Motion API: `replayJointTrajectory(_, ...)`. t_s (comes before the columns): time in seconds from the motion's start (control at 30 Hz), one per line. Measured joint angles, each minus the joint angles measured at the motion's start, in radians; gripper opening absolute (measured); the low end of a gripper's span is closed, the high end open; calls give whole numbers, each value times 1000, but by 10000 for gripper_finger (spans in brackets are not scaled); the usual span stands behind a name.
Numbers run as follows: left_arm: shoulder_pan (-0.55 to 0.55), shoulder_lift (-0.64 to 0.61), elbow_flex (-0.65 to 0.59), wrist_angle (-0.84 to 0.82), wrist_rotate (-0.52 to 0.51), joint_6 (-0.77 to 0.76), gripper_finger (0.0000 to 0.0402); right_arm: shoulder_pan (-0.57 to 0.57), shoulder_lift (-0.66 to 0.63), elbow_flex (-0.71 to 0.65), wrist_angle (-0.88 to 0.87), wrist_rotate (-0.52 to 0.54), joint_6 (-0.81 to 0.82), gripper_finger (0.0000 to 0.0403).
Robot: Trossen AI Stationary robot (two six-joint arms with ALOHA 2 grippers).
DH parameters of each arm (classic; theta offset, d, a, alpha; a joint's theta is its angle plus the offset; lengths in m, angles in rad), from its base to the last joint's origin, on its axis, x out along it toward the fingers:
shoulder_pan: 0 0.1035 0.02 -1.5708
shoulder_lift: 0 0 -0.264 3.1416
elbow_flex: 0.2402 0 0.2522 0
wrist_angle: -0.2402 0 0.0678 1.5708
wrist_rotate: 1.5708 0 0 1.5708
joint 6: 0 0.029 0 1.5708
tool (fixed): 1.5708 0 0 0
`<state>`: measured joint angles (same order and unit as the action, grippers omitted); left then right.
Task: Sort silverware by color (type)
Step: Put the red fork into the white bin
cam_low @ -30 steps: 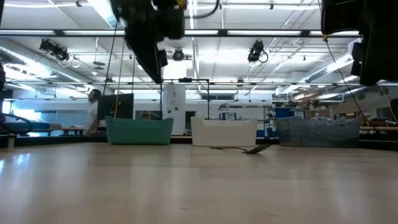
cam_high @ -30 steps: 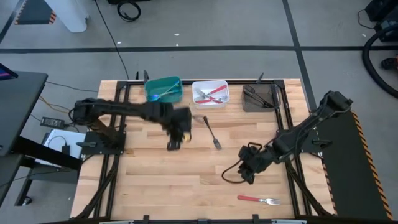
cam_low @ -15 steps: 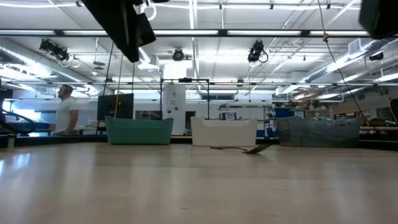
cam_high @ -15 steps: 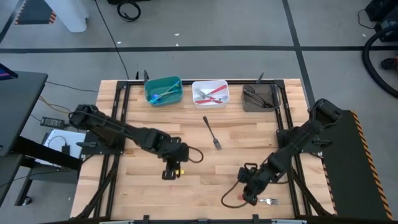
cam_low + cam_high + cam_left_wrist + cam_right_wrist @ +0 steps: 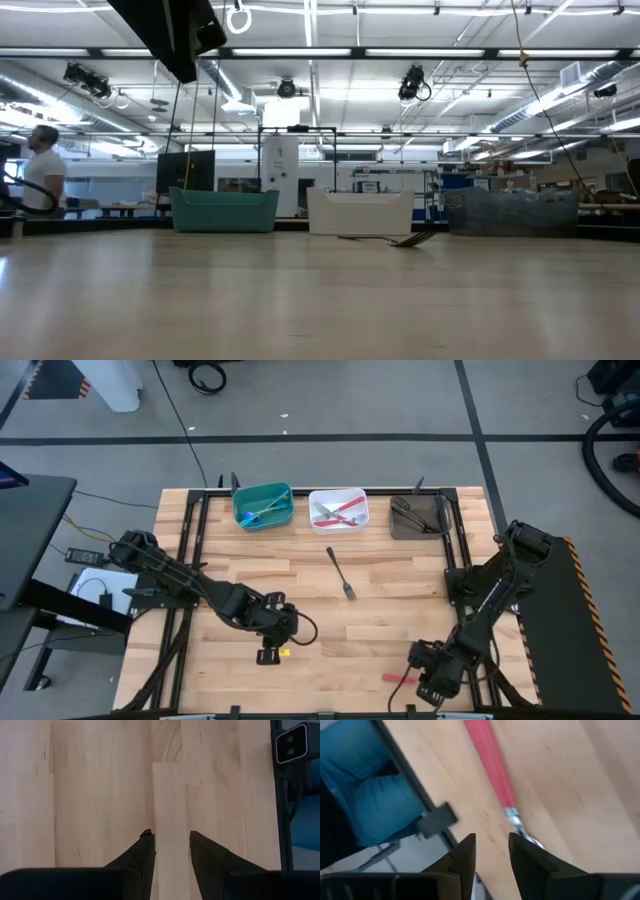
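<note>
hovering over pale grained wood, the right gripper [image 5: 491,845], fingers slightly apart, nears a slim red-handled fork [image 5: 492,767].

Light wood plank table [image 5: 330,630]. Teal bin [image 5: 263,506], white bin [image 5: 338,509], brown bin [image 5: 418,517] in a row along the far edge, well beyond both hands. Dark fork [image 5: 341,573] mid-table. Red-handled fork [image 5: 398,678] just beside right hand [image 5: 430,690]; bare wood under left hand [image 5: 268,655].

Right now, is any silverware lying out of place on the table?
Yes. A dark fork lies loose mid-table, outside the bins, and a red-handled fork lies near the front edge by the right gripper. Nothing looks spilled or damaged.
</note>
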<state>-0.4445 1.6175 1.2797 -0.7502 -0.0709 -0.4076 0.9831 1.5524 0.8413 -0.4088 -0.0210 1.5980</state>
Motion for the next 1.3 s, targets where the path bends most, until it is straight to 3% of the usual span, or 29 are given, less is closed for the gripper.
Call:
replayJointTrajectory(0.63, -2, 0, 0, -2, -67, 61, 121, 45, 0, -1, -62, 125, -82, 112)
replayJointTrajectory(0.9, 4, -1, -10, 5, -68, 112, 121, 46, 114, 1, 34, 62, -138, 94)
replayJointTrajectory(1.3, 32, -1, -11, -2, -70, 145, 121, 42, 231, 67, -10, 30, -157, 36)
